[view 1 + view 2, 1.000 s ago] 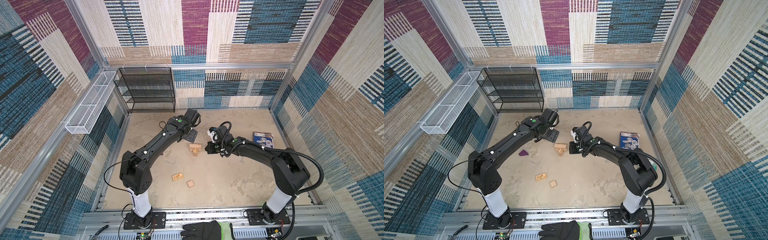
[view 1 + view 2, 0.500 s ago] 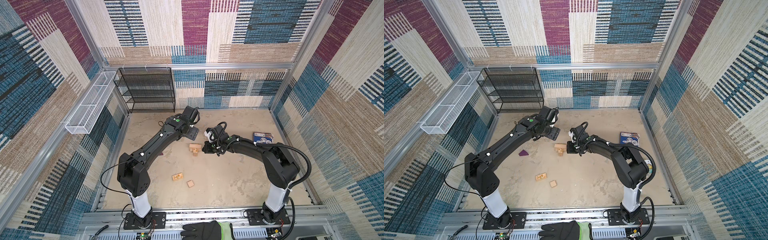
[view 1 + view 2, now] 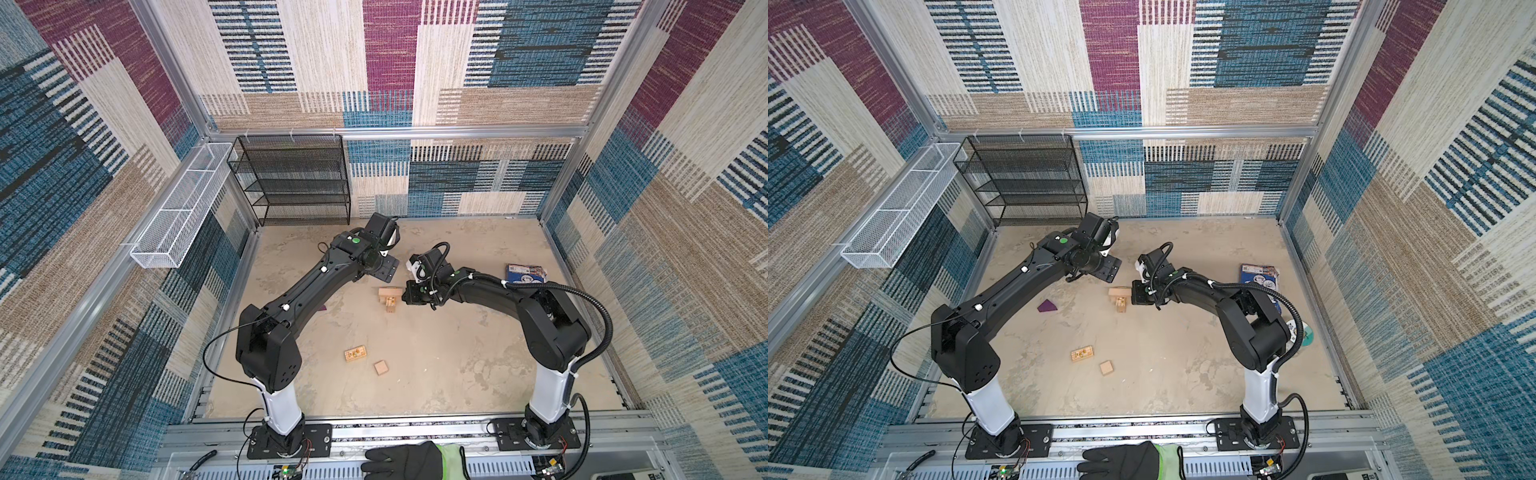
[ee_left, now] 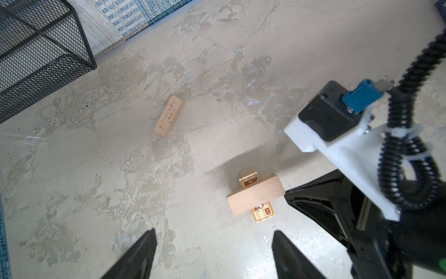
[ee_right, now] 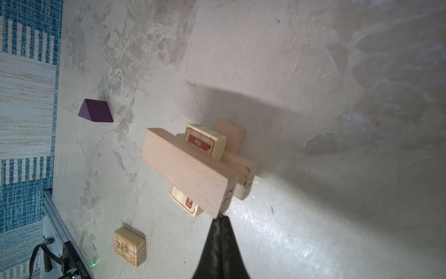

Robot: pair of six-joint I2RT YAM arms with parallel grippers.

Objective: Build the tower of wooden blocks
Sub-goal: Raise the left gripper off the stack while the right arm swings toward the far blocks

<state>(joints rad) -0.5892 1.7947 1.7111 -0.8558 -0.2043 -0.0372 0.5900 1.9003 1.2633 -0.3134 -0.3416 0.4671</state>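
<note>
Right gripper (image 5: 220,221) closer, tip against top block (image 5: 185,169).

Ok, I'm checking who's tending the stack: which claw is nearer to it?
Right. The right claw, shut, has its tip at the end of the stack's top block; the left claw, open, hovers clear of it on its back-wall side.

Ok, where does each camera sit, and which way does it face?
Top views: high over the front rail, looking down into the cell; left arm and right arm, tower between them.
Left wrist: on the left arm, looking down past the open left end effector at a loose block and the tower; the right arm intrudes.
Right wrist: behind the shut right end effector, facing the tower up close.
Shared: every view shows the tower.
</note>
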